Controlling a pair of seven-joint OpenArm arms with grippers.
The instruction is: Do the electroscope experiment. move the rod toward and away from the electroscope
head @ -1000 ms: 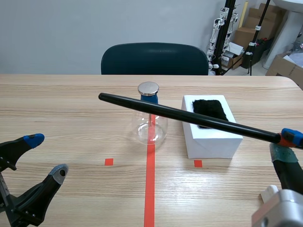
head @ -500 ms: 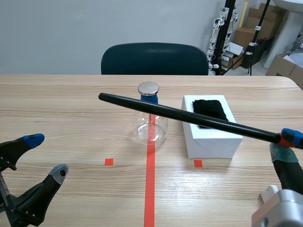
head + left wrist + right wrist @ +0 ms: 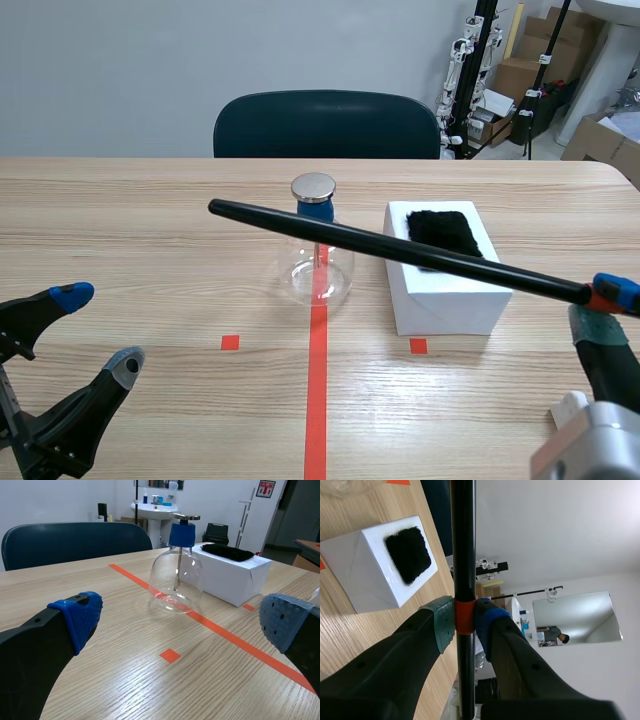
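The right pincer [image 3: 606, 308] sits low at the right edge of the scene view, pinching the black rod [image 3: 400, 250] by its orange-red band. The rod slants up and away to the left, crossing in front of the white box [image 3: 450, 290] and its black pad [image 3: 445, 232]. It also crosses the neck of the electroscope [image 3: 318, 265] just below the metal disc; whether rod and glass touch cannot be told. The electroscope stands on the red tape line [image 3: 316, 400], the box just beside it. The left pincer [image 3: 98, 330] rests low at the left, fingers spread with nothing between them. The tabletop [image 3: 140, 230] is pale wood grain; behind it stand a dark chair [image 3: 325, 125], a plain wall and cardboard boxes [image 3: 535, 55].

In the left wrist view the left pincer [image 3: 180, 619] is wide apart, the electroscope [image 3: 176, 575] ahead of it. The box [image 3: 235, 577] lies beyond that, with the chair [image 3: 75, 537] and a sink [image 3: 159, 510] farther back. The rod is out of sight here.

In the right wrist view the right pincer [image 3: 465, 622] clamps the rod [image 3: 463, 540] between green and blue pads. The box [image 3: 365, 580] lies beside the rod, and only a sliver of glass shows at the corner
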